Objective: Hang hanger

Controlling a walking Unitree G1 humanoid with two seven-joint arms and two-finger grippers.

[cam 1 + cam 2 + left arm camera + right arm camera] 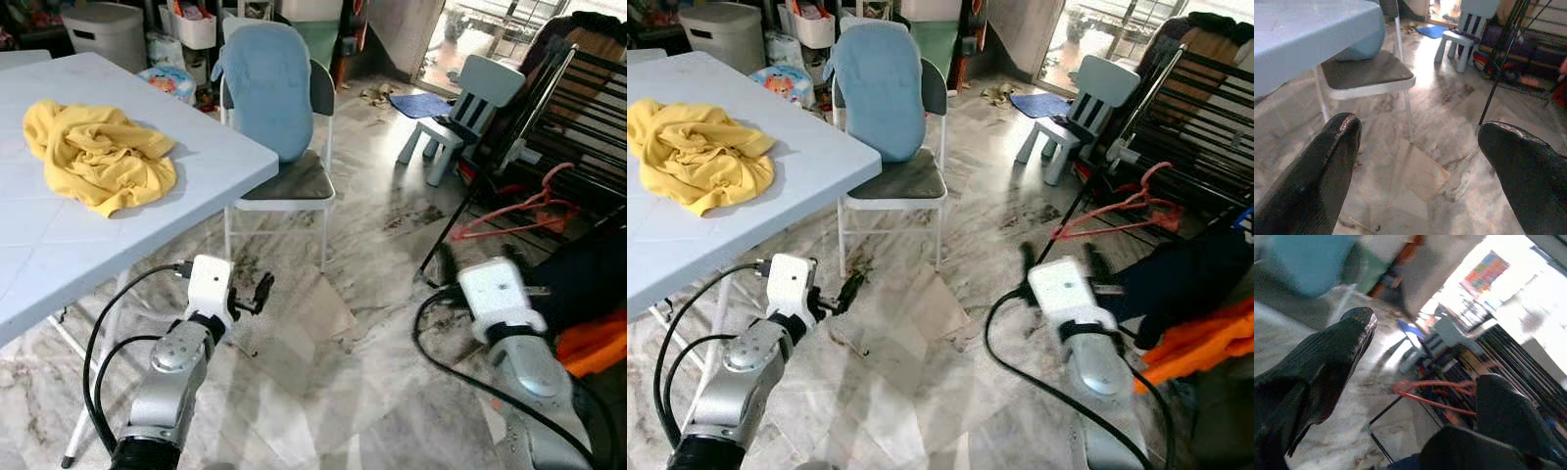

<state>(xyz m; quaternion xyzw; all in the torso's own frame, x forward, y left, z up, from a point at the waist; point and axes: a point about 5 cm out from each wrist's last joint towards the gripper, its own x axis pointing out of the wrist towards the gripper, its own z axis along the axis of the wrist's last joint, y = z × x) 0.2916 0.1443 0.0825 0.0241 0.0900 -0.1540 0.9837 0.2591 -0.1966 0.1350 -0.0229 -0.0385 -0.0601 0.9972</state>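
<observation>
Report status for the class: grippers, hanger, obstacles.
Left gripper open, empty, beside table. Right gripper open, pointed at red hanger on rack. Dark garment lies right of the right gripper.

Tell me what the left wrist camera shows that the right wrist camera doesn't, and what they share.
Left wrist camera alone: the pale blue table, the white-legged chair tucked beside it, and the open left gripper over bare marble floor. Right wrist camera alone: the red hanger against the black drying rack, seen between the open right gripper fingers. Both share the small blue kids' chair and the blue mat near the bright doorway.
</observation>
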